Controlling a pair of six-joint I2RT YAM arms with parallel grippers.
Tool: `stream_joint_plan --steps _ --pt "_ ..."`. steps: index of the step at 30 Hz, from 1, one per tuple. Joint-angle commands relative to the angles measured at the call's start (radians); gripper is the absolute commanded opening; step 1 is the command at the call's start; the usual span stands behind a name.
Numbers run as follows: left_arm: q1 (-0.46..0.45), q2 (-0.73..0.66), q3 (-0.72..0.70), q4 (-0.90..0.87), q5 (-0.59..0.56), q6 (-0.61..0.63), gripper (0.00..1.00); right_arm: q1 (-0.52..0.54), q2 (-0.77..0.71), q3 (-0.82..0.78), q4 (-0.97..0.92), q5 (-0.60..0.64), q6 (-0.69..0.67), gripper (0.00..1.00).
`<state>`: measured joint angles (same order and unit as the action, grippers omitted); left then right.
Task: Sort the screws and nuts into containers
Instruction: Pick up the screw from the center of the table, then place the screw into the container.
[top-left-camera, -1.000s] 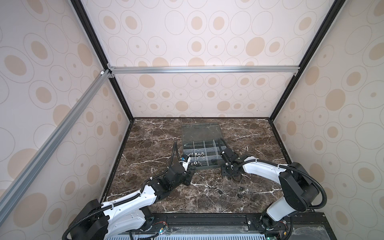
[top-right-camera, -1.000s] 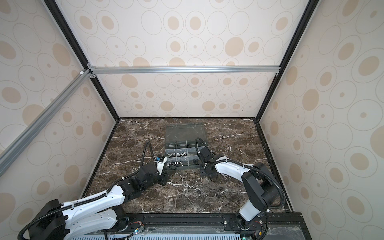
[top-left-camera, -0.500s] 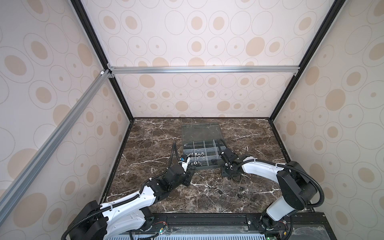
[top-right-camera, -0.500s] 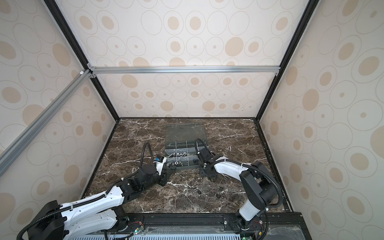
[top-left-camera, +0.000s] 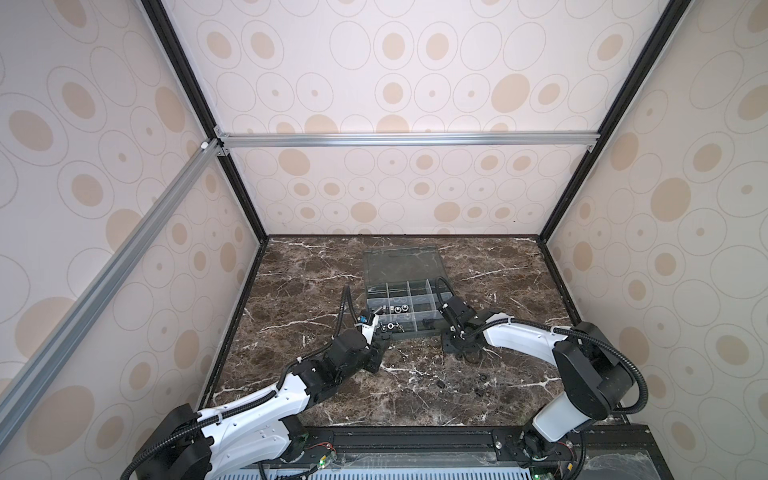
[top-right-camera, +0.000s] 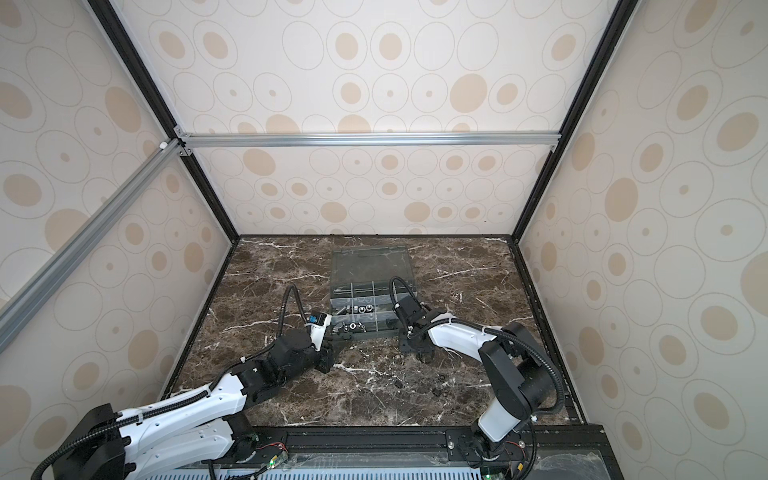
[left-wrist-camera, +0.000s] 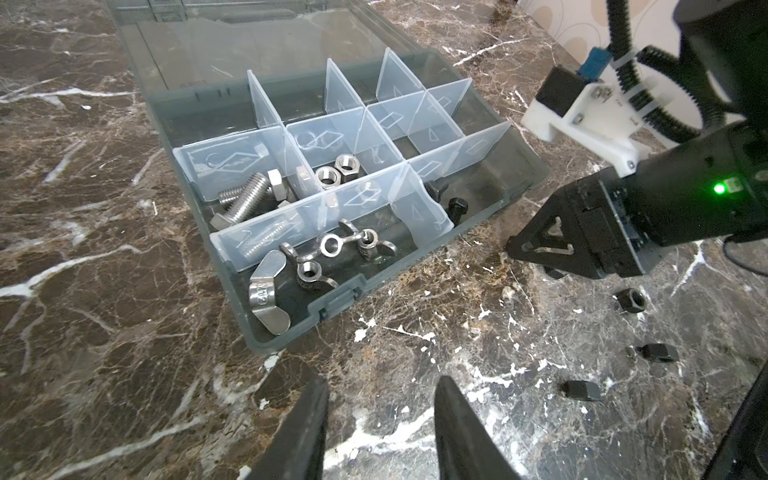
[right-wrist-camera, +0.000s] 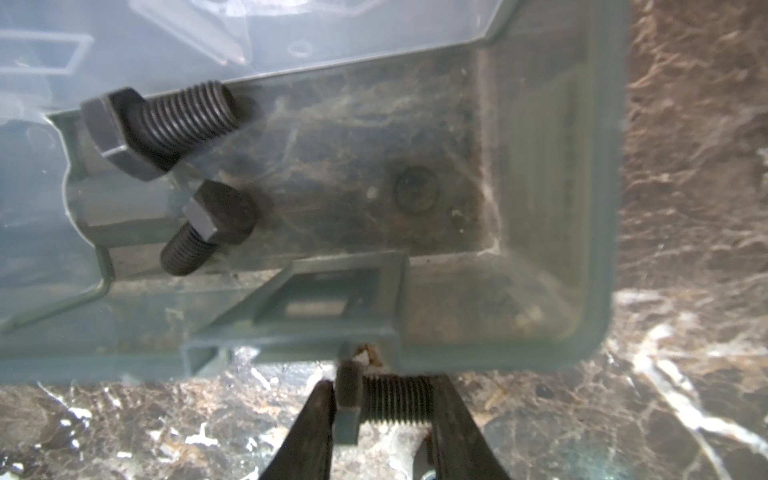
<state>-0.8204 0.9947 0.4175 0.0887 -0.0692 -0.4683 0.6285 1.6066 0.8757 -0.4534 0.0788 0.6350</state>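
You are at the pick-up step for one black screw (right-wrist-camera: 395, 403). It lies on the surface just in front of the organiser box (left-wrist-camera: 494, 205), near the latch on the box's front wall. The box itself sits in the middle of the surface, towards the far edge.

The right tool (right-wrist-camera: 384, 384) has the screw between its jaws lengthwise. One jaw touches the head and the other touches the thread end (I cannot tell if the screw is off the surface yet). The left tool (left-wrist-camera: 381, 382) stands partly apart and empty, low over the surface in front of the box.

The proper place looks like the front corner compartment on the right arm's side, because two black screws (right-wrist-camera: 208, 224) are there already. Your next move calls for a straight lift, high enough to pass the front wall, then a short carry over that compartment before you release. An end-to-end grip can let the screw swing, so I would go slowly.

Some black nuts (left-wrist-camera: 629, 300) remain loose on the surface, towards the near edge.
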Motion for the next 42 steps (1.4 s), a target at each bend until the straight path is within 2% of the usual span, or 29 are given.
stream_joint_plan --steps 1,12,22,34,42 --pt "0.006 -0.019 -0.002 0.001 -0.011 -0.018 0.43 0.010 -0.019 0.034 -0.051 0.005 -0.017 0.33" --pt "0.007 -0.025 0.001 -0.007 -0.017 -0.016 0.43 0.009 -0.075 0.219 -0.160 0.053 -0.120 0.33" --pt "0.007 -0.049 0.003 -0.021 -0.018 -0.027 0.43 -0.014 0.106 0.393 -0.167 0.018 -0.187 0.32" --pt "0.006 -0.082 -0.019 -0.020 -0.018 -0.049 0.43 -0.037 0.186 0.376 -0.137 -0.005 -0.187 0.33" --pt "0.006 -0.085 -0.022 -0.021 -0.017 -0.053 0.43 -0.042 0.187 0.363 -0.137 -0.012 -0.187 0.41"
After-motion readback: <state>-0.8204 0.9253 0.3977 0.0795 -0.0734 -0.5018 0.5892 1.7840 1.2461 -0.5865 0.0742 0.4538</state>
